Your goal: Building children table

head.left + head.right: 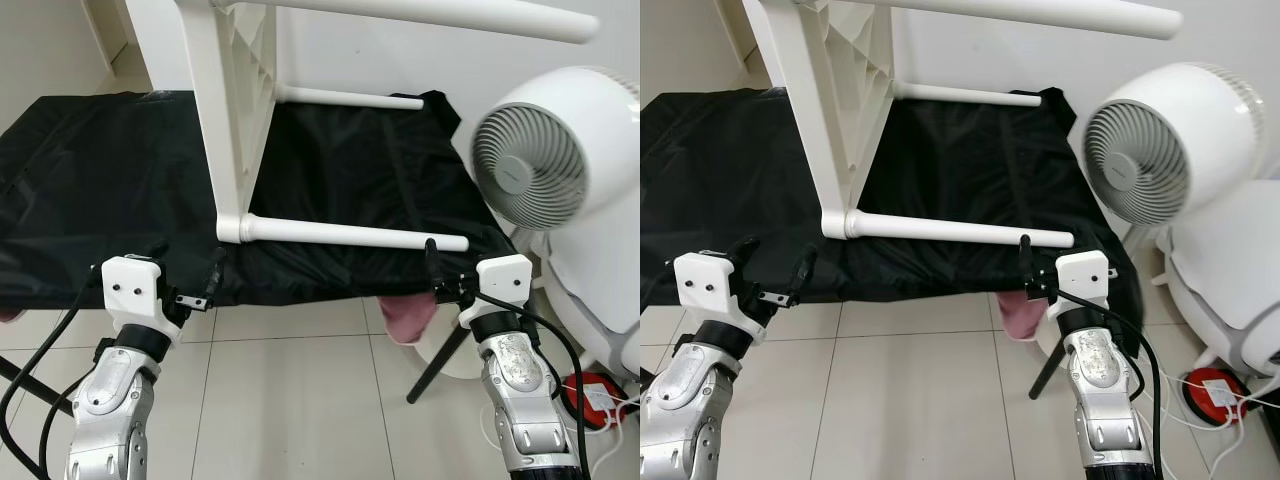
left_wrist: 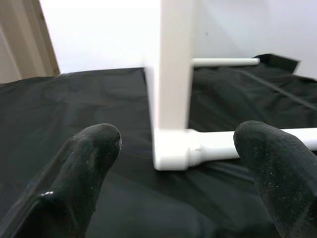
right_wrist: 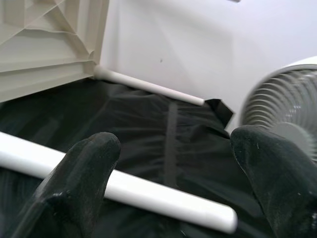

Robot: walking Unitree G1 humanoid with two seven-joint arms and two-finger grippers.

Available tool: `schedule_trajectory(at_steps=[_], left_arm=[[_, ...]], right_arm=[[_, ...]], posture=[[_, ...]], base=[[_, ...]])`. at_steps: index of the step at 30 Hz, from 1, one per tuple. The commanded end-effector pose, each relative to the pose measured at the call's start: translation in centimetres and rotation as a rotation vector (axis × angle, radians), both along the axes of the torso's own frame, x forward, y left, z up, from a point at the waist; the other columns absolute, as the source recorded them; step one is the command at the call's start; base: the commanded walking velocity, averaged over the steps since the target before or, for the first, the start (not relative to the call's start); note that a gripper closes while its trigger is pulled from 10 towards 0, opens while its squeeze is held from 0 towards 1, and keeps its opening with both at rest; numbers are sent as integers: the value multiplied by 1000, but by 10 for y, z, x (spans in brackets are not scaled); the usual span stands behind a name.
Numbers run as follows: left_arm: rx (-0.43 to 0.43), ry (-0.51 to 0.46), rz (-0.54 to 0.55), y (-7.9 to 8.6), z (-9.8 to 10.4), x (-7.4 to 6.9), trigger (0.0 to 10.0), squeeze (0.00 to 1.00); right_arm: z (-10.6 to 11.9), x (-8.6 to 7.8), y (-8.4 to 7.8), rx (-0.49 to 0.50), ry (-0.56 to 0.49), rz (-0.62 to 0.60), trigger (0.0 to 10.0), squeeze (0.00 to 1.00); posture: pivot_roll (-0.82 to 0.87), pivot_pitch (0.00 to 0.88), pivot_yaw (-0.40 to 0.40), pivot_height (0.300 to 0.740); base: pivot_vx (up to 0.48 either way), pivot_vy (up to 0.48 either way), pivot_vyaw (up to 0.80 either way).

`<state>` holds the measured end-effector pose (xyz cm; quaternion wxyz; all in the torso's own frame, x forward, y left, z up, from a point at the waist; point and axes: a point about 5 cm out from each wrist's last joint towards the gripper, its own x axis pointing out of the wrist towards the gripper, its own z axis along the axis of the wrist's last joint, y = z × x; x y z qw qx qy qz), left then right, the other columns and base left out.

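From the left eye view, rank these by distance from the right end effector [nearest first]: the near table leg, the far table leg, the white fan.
1. Near table leg: lying on the black cover just ahead of the right end effector.
2. White fan: beyond it, on the right.
3. Far table leg: at the back, near the wall.

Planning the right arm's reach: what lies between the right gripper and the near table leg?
Nothing between the right gripper and leg, per the eye views.

Table (image 1: 235,120): white plastic, tipped on its side, ribbed underside showing, resting on a black sheet (image 1: 100,190).
Legs: round white, attached, lying level; near leg (image 1: 355,235) on the sheet, far leg (image 1: 350,98) behind.
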<state>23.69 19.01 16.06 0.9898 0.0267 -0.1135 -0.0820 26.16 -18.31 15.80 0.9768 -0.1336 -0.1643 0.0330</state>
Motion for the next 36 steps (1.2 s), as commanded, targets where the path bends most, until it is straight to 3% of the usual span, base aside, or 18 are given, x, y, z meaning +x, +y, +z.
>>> schedule_trajectory(at_steps=[1,11,20,26,31,32,36], left_arm=[[-10,1,25,2,2,0,10000,0],[-15,3,32,2,1,-1,10000,0],[-33,4,24,0,1,-3,10000,0],[-44,5,-28,-3,1,-5,10000,0],[-12,71,-172,-13,-7,-7,10000,0],[-6,83,-218,-16,-8,-8,10000,1000],[11,96,-282,-23,-9,-8,10000,1000]], right_arm=[[-1,0,1,-1,11,8,10000,0],[-2,1,1,-9,16,16,10000,0],[-3,1,0,-22,22,21,10000,0],[-4,1,0,-24,25,22,10000,0],[-4,1,1,-26,27,26,10000,0],[-4,1,1,-26,26,27,10000,0],[-3,2,1,-26,25,29,10000,0]], posture=[[-67,50,22,740],[-64,48,18,740],[-64,48,18,740],[-63,53,21,740],[-62,66,21,740],[-64,69,22,740],[-66,73,23,740]], base=[[341,0,0],[330,0,0],[0,0,0],[0,0,0],[0,0,0],[0,0,0],[0,0,0]])
